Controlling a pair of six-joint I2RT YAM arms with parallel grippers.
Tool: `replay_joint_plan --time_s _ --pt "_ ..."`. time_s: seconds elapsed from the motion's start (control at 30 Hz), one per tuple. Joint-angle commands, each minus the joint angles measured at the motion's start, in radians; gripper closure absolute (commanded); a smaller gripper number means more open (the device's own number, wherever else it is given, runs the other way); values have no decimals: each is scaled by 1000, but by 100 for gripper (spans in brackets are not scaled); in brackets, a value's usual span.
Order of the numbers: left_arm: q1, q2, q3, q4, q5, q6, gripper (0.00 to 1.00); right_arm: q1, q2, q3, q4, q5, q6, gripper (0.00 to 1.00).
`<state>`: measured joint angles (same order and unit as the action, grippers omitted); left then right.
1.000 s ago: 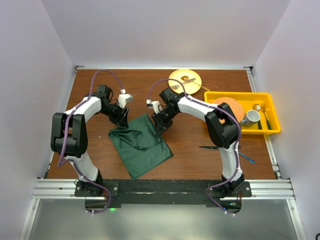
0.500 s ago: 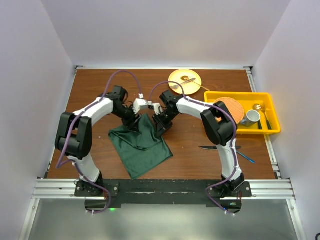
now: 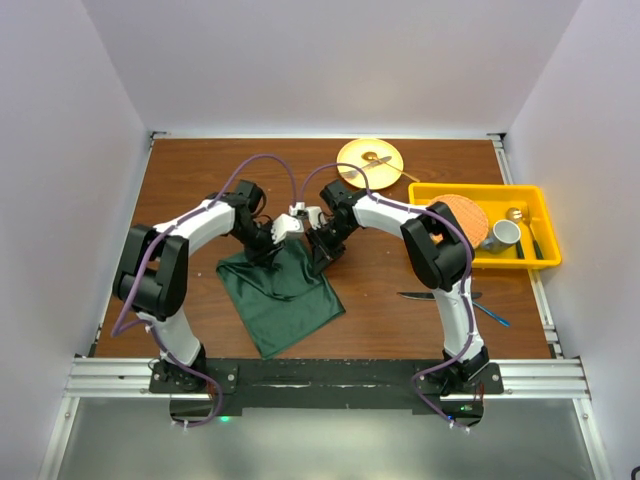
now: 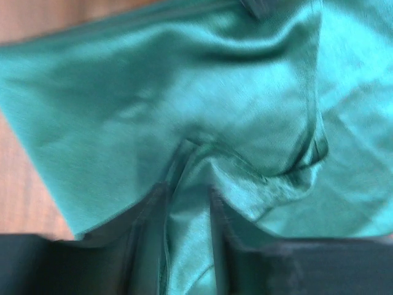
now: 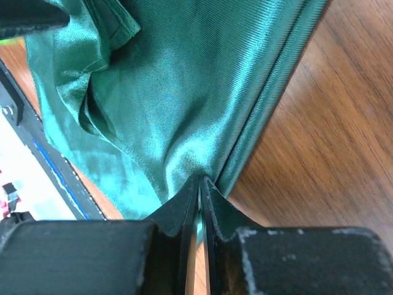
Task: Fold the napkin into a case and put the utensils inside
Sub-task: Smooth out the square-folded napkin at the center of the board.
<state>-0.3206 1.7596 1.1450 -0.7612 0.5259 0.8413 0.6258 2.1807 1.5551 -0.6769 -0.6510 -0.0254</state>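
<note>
One napkin (image 3: 285, 300), one yellow plate (image 3: 352, 154), one yellow bin (image 3: 520, 261), one mug (image 3: 500, 236), one knife (image 3: 425, 296), one blue fork (image 3: 495, 316).

- left arm (image 3: 200, 218) and right arm (image 3: 385, 210) meet over the napkin's (image 3: 285, 300) far edge, so the middle's blocked
- far-left desk (image 3: 180, 170) is open wood
- right side's crowded: yellow bin (image 3: 480, 188), plate (image 3: 352, 165), knife (image 3: 420, 296)

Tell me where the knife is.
In the top view, the knife lies on the right, partly under the right arm, between the green napkin and the blue fork.
</note>
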Motion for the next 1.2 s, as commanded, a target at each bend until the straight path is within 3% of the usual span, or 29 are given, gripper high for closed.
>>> replay_joint_plan --time_s 0.0,0.2,0.4,0.5,0.53,0.6,0.7,0.8,0.97,1.17 --pt "3 -73 -45 -114 -38 103 75 -1 44 -20 22 40 -1 90" --pt "3 -228 -132 -165 -84 159 100 -3 48 -24 22 56 -4 90" --pt "3 -365 -267 -258 -145 292 100 -3 48 -26 20 60 -7 91" --pt "6 -402 -339 -326 -229 398 88 -3 44 -23 17 63 -8 91" --pt "11 -410 -350 -334 -251 424 78 -5 42 -23 19 65 -8 91" --pt "53 -426 -337 -358 -268 452 69 -5 42 -23 16 65 -8 91" --pt "152 -408 -208 -388 -171 479 56 -3 47 -18 16 65 -7 91" --pt "195 -342 -76 -408 -26 438 36 -3 50 -17 14 65 -7 91" --pt "195 -255 13 -216 97 297 28 -3 45 -18 13 70 -8 91" --pt "161 -115 84 -122 120 213 21 -5 34 -24 10 70 -8 91"
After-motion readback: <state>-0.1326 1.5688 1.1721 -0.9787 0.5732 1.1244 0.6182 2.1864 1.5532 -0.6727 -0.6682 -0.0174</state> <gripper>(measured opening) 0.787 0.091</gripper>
